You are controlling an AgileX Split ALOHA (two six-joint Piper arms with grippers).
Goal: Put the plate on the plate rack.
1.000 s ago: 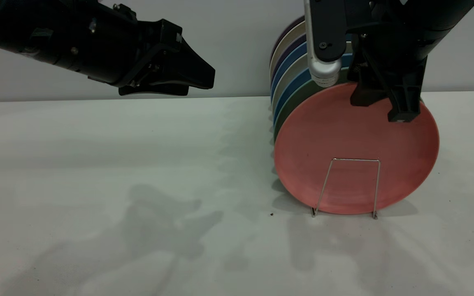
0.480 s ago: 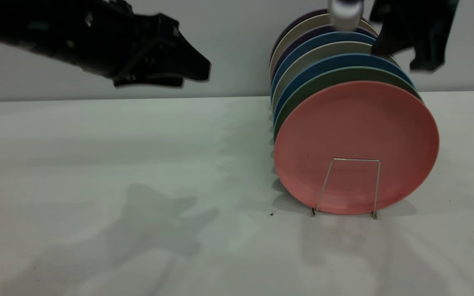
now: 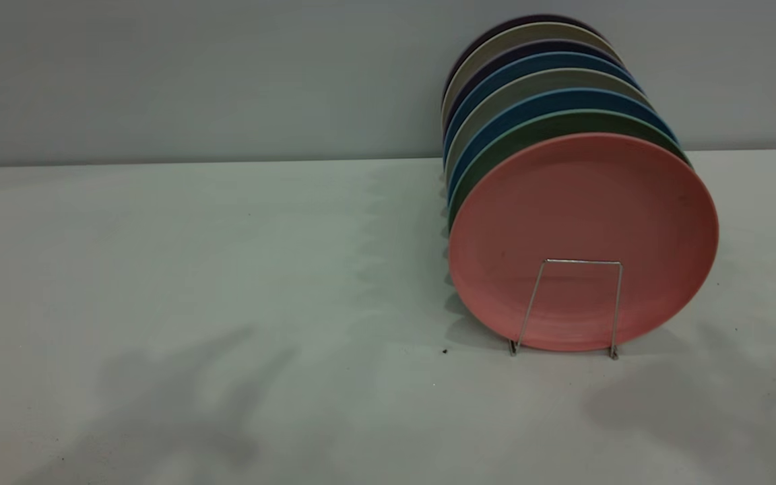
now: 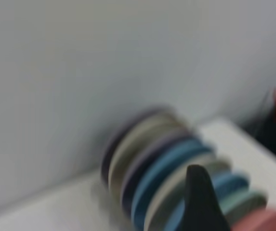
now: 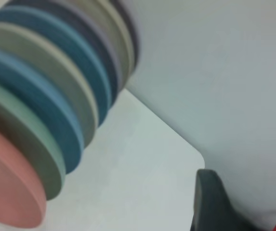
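The salmon-pink plate (image 3: 583, 222) stands upright at the front of the plate rack (image 3: 617, 303), just behind its foremost wire loop. Behind the pink plate, a row of other plates fills the rack. Neither gripper shows in the exterior view; only their shadows lie on the table. In the left wrist view a black part of my left gripper (image 4: 201, 202) hangs high over the row, with the plate's (image 4: 265, 221) rim below. The right wrist view has a black part of my right gripper (image 5: 210, 204) well away from the plate (image 5: 7, 187). Nothing is held.
Behind the pink plate stand a green plate (image 3: 496, 155), blue plates (image 3: 475, 114), and several grey and dark ones, all upright. The white table (image 3: 226, 269) meets a grey wall (image 3: 226, 67) at the back. A table corner (image 5: 195, 154) lies beyond the rack.
Both arms have risen out of the exterior view; the right gripper lifted off the pink plate's upper rim. The plate stays in the rack, unmoved.
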